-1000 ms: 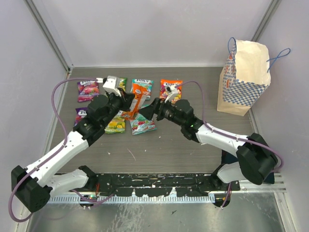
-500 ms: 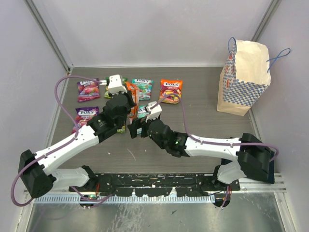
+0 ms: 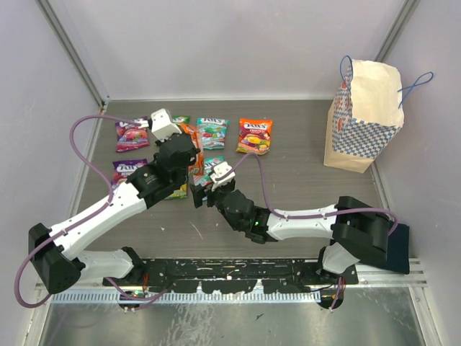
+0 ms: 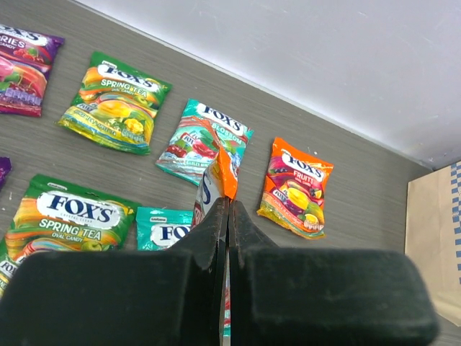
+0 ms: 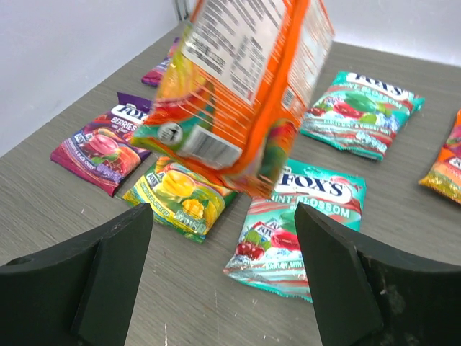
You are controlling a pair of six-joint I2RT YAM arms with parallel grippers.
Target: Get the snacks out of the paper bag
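Observation:
My left gripper [image 3: 193,160] is shut on the top edge of an orange snack packet [image 3: 197,153], which hangs above the table; the shut gripper [image 4: 228,203] pinches the packet [image 4: 229,164]. In the right wrist view the held packet [image 5: 245,94] dangles ahead of my open, empty right gripper [image 5: 223,241], which is held well above the table. Several packets lie flat: purple [image 3: 132,135], purple [image 3: 127,171], teal [image 3: 212,132], orange [image 3: 256,135], green [image 4: 115,101], green [image 5: 184,194]. The paper bag [image 3: 364,119] stands upright at the far right.
A dark blue cloth [image 3: 398,244] lies by the right arm's base. Grey walls close in the table at the back and both sides. Purple cables loop off both arms.
My right gripper has drawn back toward the near left, away from the orange packet, and is well above the table and open. My left gripper keeps hold of the packet, shifted slightly left.

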